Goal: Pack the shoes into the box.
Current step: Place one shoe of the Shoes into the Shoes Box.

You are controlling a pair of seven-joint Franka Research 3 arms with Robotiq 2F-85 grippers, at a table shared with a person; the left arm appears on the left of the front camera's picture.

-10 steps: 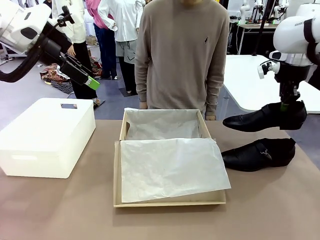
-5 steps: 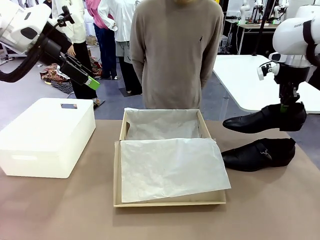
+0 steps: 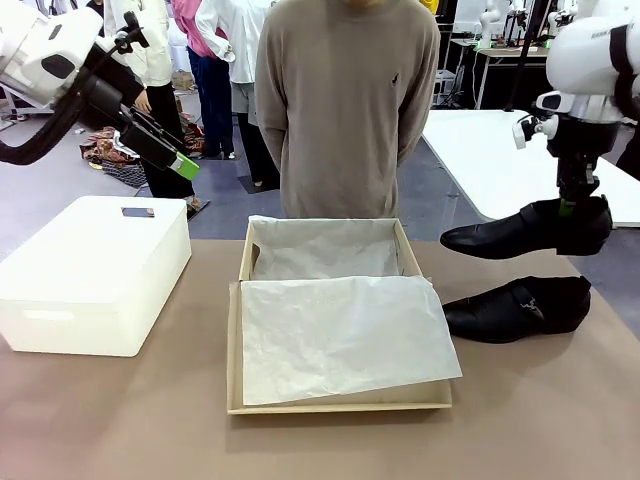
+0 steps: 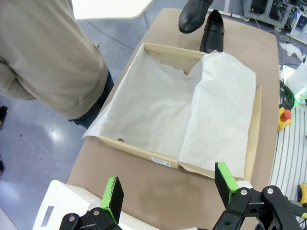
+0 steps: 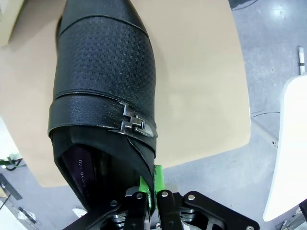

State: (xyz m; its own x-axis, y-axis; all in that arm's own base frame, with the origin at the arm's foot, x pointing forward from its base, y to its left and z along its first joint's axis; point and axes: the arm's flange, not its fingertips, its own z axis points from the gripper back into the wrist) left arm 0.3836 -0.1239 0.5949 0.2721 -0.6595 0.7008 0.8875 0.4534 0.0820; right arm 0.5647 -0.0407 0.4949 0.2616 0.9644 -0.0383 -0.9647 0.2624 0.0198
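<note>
One glossy black shoe (image 3: 520,230) hangs in the air to the right of the box, toe pointing left, with my right gripper (image 3: 570,210) shut on the side rim of its opening. In the right wrist view that shoe (image 5: 105,72) shows its buckle, clamped at my right gripper (image 5: 152,187). The other shoe (image 3: 520,308) lies on the table just below it. The tan box (image 3: 233,350) sits mid-table, lined with white tissue paper (image 3: 340,330). My left gripper (image 3: 185,165) is raised at far left, open and holding nothing. The left wrist view looks past my left gripper (image 4: 168,179) down at the box (image 4: 139,152) and both shoes (image 4: 194,14).
A white plastic bin (image 3: 90,270) stands on the table's left side. A person (image 3: 345,110) stands at the far edge behind the box. A white table (image 3: 500,170) is at the back right.
My right gripper has lifted the held shoe slightly and carried it a little left. The person has drawn their hands back from the box and shifted left. My left arm has not moved.
</note>
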